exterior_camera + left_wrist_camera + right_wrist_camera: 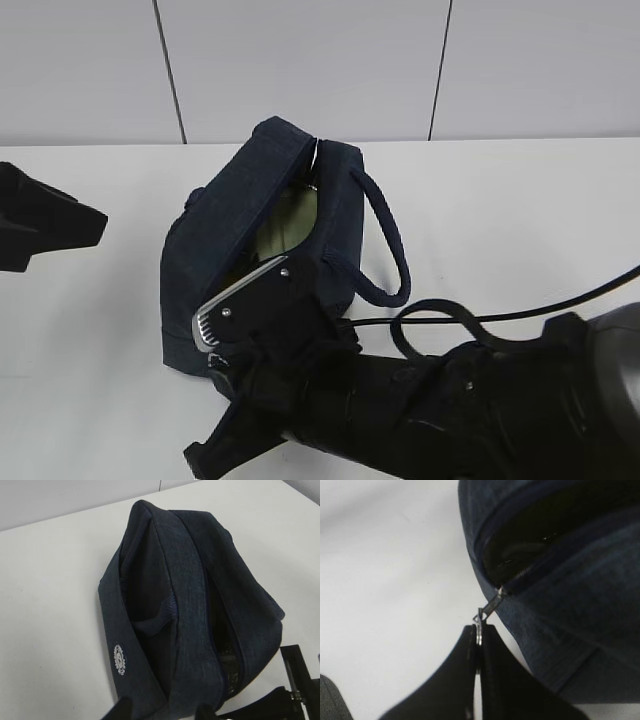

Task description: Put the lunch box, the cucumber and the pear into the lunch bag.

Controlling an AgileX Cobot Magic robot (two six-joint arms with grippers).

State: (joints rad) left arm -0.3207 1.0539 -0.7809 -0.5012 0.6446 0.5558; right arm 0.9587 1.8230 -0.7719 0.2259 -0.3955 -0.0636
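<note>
The navy lunch bag [215, 240] lies on the white table with its zipper partly open. A pale green surface, which looks like the lunch box lid [292, 222], shows inside the opening. The cucumber and the pear are out of view. My right gripper [479, 632] is shut on the zipper's metal ring pull [490, 606] at the bag's [580, 595] near end; in the exterior view it [232, 352] sits against the bag's front. My left gripper [60, 225] is open and empty to the left of the bag. In its wrist view the bag [185, 580] stands in the middle of the frame.
The bag's loop handle [385, 240] hangs to the right side. A black cable [470, 320] loops over my right arm beside the bag. Bare white table [520, 220] lies right of the bag and a grey panelled wall stands behind.
</note>
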